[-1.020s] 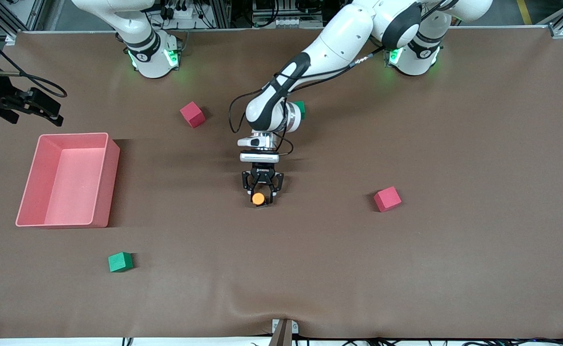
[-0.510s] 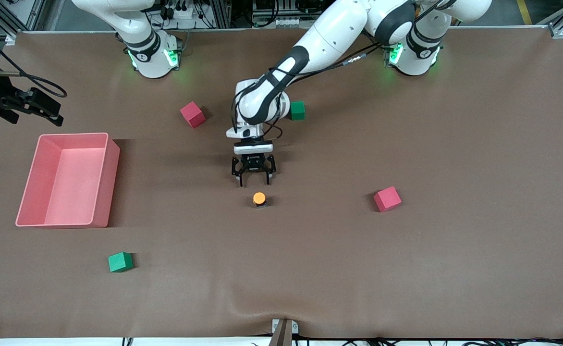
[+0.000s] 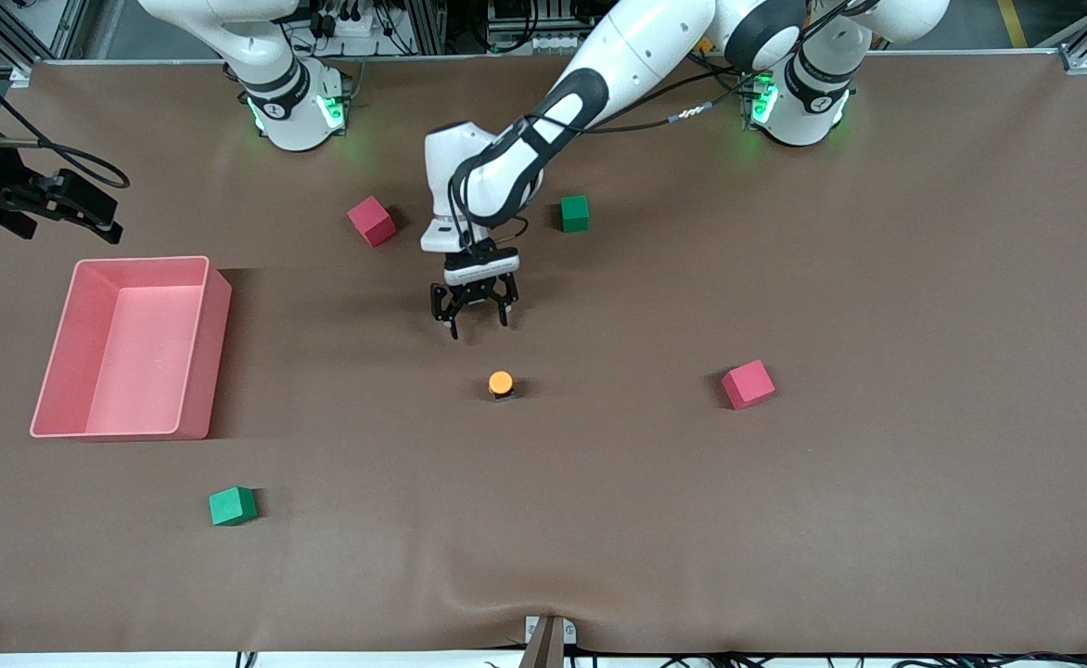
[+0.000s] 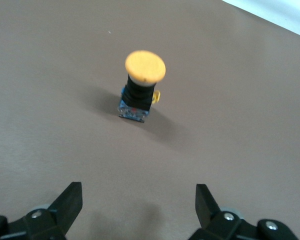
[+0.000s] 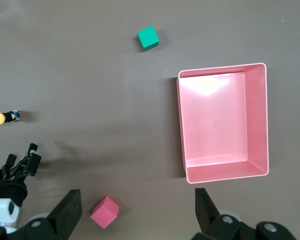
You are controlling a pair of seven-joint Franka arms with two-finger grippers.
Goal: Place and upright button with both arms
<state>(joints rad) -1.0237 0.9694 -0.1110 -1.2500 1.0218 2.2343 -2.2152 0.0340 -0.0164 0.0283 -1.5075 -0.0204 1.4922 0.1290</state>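
The button [image 3: 501,382] stands upright on the brown table near its middle, orange cap on top of a short black body. It shows the same way in the left wrist view [image 4: 140,92] and small in the right wrist view [image 5: 2,118]. My left gripper [image 3: 479,325] is open and empty over the table, apart from the button on the side toward the robots' bases; the left wrist view shows it [image 4: 138,195] with the jaws wide apart. My right gripper [image 5: 137,200] is open and empty, held high over the table between the pink bin and the button.
A pink bin [image 3: 217,362] sits toward the right arm's end. One red cube [image 3: 372,221] and one green cube [image 3: 575,213] lie near the bases. Another red cube [image 3: 748,384] lies toward the left arm's end, another green cube [image 3: 232,506] nearer the camera.
My left gripper opened off the button and drew back toward the robots' bases. The button stays standing upright where it was. The right arm has not moved.
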